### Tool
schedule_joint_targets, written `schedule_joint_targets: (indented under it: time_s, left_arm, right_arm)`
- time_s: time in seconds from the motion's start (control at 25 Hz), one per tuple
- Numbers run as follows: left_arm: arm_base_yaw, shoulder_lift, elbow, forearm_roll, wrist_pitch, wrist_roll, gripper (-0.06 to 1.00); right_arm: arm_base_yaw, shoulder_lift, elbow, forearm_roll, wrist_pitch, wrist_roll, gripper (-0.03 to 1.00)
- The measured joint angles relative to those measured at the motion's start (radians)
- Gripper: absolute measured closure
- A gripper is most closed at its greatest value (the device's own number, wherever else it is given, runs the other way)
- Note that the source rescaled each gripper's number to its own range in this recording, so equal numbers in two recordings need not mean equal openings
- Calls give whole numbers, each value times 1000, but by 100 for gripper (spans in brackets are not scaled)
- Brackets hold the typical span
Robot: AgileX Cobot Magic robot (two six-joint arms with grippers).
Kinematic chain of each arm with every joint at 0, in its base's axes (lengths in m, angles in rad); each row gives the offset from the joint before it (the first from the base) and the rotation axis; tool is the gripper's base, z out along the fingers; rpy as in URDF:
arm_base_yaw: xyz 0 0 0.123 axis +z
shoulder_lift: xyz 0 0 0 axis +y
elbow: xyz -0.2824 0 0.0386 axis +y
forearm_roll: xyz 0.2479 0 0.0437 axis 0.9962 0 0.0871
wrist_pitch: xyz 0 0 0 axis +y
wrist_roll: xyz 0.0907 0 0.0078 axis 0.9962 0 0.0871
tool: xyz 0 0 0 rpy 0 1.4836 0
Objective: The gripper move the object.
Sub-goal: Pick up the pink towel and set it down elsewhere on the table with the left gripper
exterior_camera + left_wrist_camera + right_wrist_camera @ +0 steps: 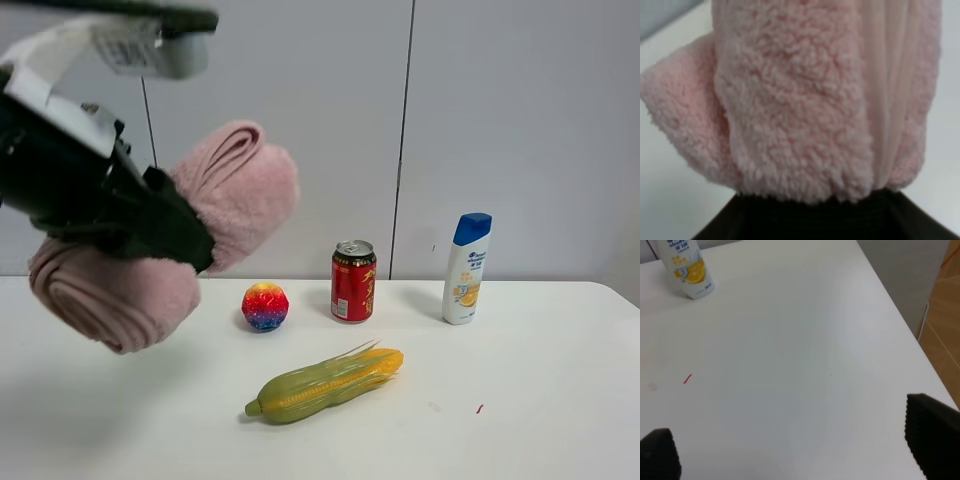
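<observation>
At 9 o'clock in the high view, the left end effector [165,235] is clamped around the waist of the pink towel roll [245,185], holding it in the air above the white worktop [540,380]. Its fingertips are buried in fleece and the arm runs off the frame edge. Any band at the roll's middle can't be told from the black claw. The left wrist view is almost all blurred pink pile.

The right end effector [796,447] shows only two dark fingertips, spread wide with nothing between them.

On the worktop there's a corn cob [325,385] at 6 o'clock, with a rainbow ball [265,306] and red drink can [353,281] near centre. A shampoo bottle [467,268] stands at 3 o'clock, and there's a tiny red mark [479,408] near 4 o'clock. Pale grey wall panels [500,120] stand behind, and a wood-toned floor [945,320] shows past the worktop's edge.
</observation>
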Motion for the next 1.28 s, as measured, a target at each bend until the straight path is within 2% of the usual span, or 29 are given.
schedule_joint_targets:
  time_s: [0.2,0.44,0.68,0.76,0.92,1.08,1.28]
  left_arm:
    - [-135,44,-178,0,9,0,94]
    - [-206,222,-400,-8,34,1,94]
    - [-265,425,-689,-63,99,1,94]
    - [-270,491,-766,-105,102,-6,94]
    - [-271,591,-865,-240,105,-76,94]
    - [-271,667,-888,-360,91,-119,94]
    - [-265,755,-889,-458,41,-123,94]
  right_arm:
    - [0,0,0,0,0,0,-3]
    - [0,0,0,0,0,0,-3]
    - [0,0,0,-1,0,0,-3]
    - [0,0,0,-1,0,0,-3]
    - [0,0,0,-1,0,0,-3]
    - [0,0,0,-1,0,0,-3]
    - [0,0,0,-1,0,0,-3]
